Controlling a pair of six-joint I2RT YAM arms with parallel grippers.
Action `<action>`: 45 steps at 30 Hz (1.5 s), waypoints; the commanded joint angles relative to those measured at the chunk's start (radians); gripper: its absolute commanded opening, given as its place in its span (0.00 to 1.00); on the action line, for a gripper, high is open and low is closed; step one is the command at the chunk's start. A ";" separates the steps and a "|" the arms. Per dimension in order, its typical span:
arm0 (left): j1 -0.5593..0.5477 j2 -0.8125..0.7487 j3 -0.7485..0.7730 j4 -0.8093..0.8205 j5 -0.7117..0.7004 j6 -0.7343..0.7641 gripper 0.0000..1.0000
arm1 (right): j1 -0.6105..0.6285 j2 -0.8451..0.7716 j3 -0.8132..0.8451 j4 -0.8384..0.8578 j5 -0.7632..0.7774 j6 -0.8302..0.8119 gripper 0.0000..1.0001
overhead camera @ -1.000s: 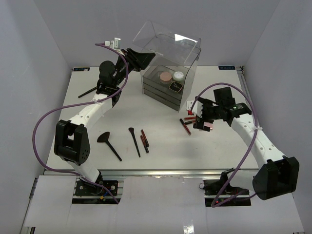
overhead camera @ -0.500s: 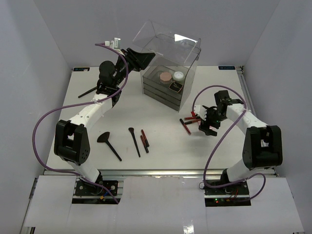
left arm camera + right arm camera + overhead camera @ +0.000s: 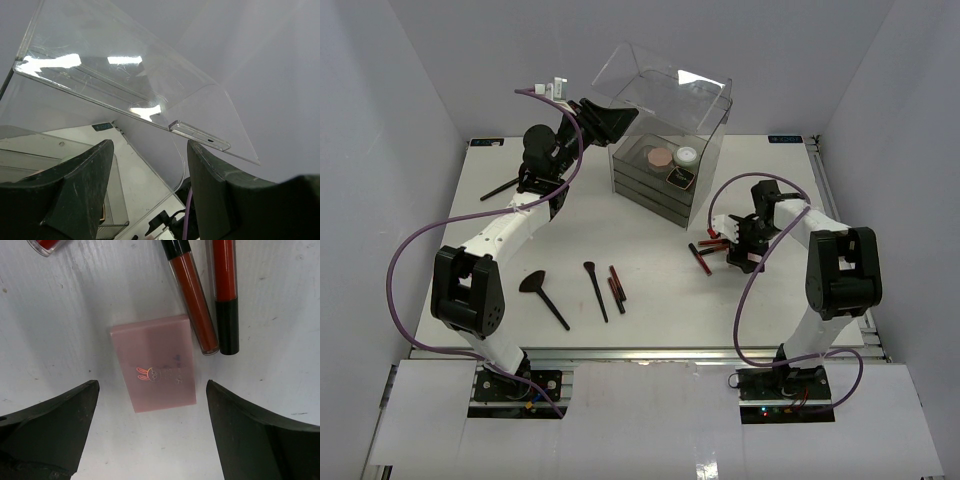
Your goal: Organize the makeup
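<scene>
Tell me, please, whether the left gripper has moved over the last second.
No. In the top view the left gripper stays at the left edge of the raised lid of the clear box, where it was.

From above and behind, we look down over the whole table [image 3: 660,300]. Our left wrist view tilts up, close under a clear lid [image 3: 125,85]. Our right one faces straight down, close on red sticks [image 3: 194,300] that the overhead also shows.
</scene>
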State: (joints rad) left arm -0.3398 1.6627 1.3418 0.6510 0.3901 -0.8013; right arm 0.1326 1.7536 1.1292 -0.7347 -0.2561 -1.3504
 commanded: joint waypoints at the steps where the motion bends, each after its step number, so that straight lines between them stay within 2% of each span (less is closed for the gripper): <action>1: 0.008 -0.021 0.022 0.022 0.001 0.005 0.71 | -0.004 0.030 0.028 -0.014 -0.009 -0.033 0.98; 3: 0.008 -0.021 0.019 0.025 0.000 0.006 0.72 | -0.004 0.042 0.025 -0.010 -0.012 -0.035 1.00; 8: 0.008 -0.021 0.017 0.025 -0.002 0.005 0.72 | -0.005 0.064 0.021 -0.001 -0.019 -0.033 0.88; 11: 0.008 -0.022 0.019 0.022 -0.002 0.006 0.71 | -0.006 0.074 0.020 -0.006 -0.023 -0.033 0.77; 15: 0.008 -0.023 0.019 0.021 -0.002 0.007 0.72 | -0.007 0.073 0.005 -0.006 -0.015 -0.035 0.54; 20: 0.008 -0.023 0.018 0.024 -0.002 0.003 0.71 | -0.013 0.035 -0.036 -0.005 -0.016 -0.049 0.37; 24: 0.008 -0.024 0.017 0.022 -0.003 0.002 0.72 | -0.019 -0.012 -0.056 -0.014 -0.029 -0.057 0.34; 34: 0.008 -0.030 0.011 0.032 -0.008 0.003 0.71 | -0.008 -0.248 -0.107 -0.120 -0.147 -0.078 0.25; 37: 0.008 -0.024 0.015 0.035 -0.004 -0.005 0.71 | 0.035 -0.322 -0.113 -0.124 -0.159 -0.022 0.21; 40: 0.008 -0.021 0.020 0.032 -0.003 -0.009 0.71 | 0.131 -0.373 -0.103 -0.122 -0.147 0.074 0.19; 45: 0.008 -0.021 0.029 0.026 -0.004 -0.008 0.71 | 0.440 -0.416 -0.030 -0.017 0.007 0.327 0.19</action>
State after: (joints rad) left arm -0.3367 1.6627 1.3418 0.6577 0.3895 -0.8055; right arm 0.4036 1.3627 1.0281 -0.8132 -0.3284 -1.2257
